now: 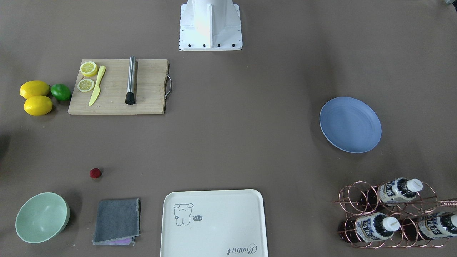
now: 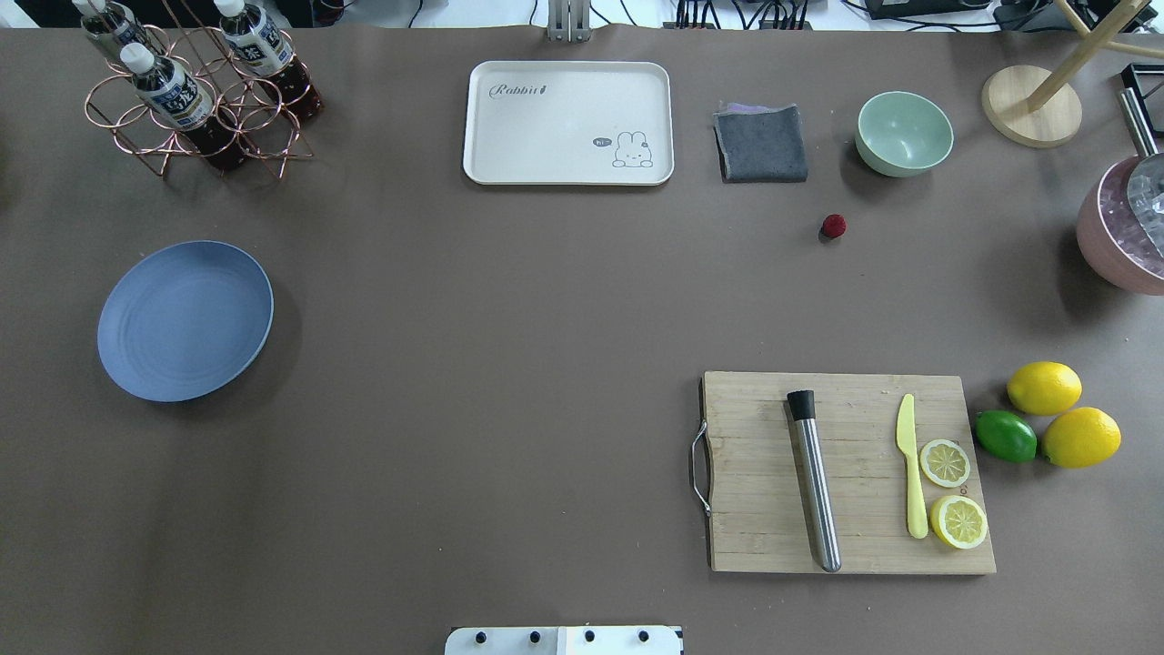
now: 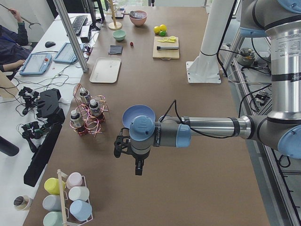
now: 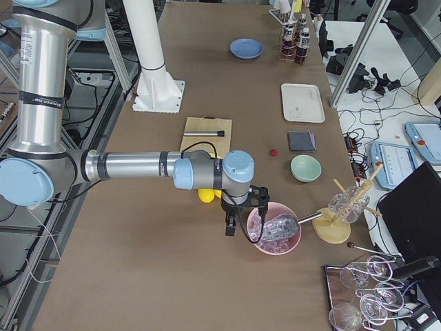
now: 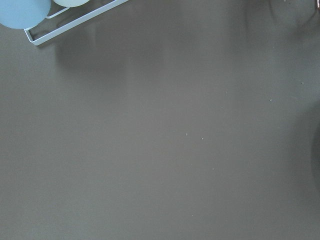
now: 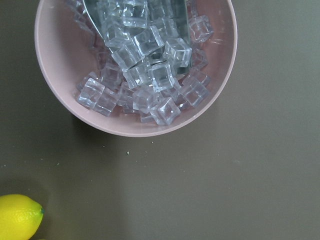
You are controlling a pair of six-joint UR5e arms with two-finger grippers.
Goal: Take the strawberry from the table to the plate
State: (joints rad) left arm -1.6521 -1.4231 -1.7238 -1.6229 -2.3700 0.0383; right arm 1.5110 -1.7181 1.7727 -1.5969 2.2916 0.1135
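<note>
Dark red strawberry point(image 2: 833, 226) on table point(image 2: 509, 364), blue plate point(image 2: 185, 320) well apart

the small dark red strawberry point(image 2: 833, 226) lies on the grey-brown table point(image 2: 509, 346) at the far right, just nearer than the folded grey cloth point(image 2: 761, 143) and the mint-green bowl point(image 2: 904, 133). the cream rectangular tray point(image 2: 568, 123) sits far centre, the copper wire bottle rack point(image 2: 195, 127) far left. the round blue plate point(image 2: 185, 320) lies left, well apart from the berry. the wooden cutting board point(image 2: 764, 509) lies near right, a green lime point(image 2: 1005, 436) and two yellow lemons point(image 2: 1044, 387) right of it.
</note>
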